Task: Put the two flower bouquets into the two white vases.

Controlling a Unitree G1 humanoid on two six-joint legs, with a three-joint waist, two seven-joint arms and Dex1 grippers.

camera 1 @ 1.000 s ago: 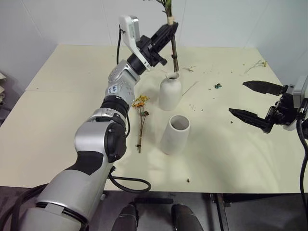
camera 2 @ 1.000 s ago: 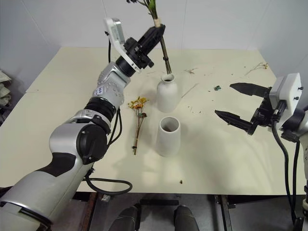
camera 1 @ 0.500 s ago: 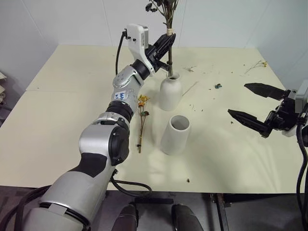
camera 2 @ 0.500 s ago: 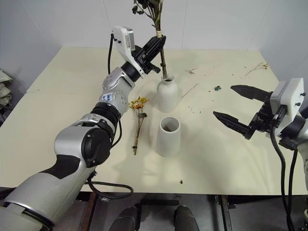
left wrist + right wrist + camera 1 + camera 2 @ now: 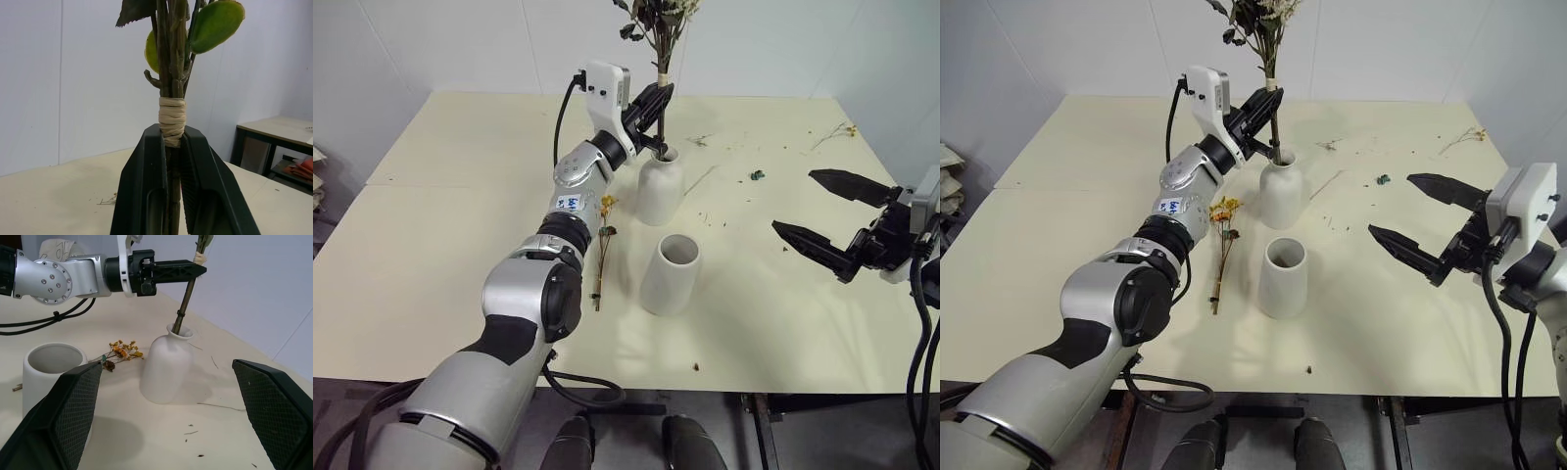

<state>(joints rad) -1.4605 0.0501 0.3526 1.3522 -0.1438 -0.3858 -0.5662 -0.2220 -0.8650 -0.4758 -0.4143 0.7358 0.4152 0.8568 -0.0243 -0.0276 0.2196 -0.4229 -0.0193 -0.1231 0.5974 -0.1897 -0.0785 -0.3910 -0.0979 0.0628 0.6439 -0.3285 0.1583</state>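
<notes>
- The big bouquet point(image 5: 658, 39) is clamped by the left gripper point(image 5: 656, 98) on its brown stems, just under the beige binding point(image 5: 172, 117).
- The stem ends are seen inside the mouth of the bottle-shaped vase point(image 5: 660, 188), directly below that gripper.
- The wide-mouthed vase point(image 5: 671, 274) stands upright on the counter point(image 5: 460, 196), nearer than the bottle-shaped vase.
- The small yellow-orange bunch point(image 5: 601, 245) lies flat beside both vases, under the left forearm.
- The right gripper point(image 5: 830, 215) is held with its fingers spread wide, empty, well apart from the vases.
</notes>
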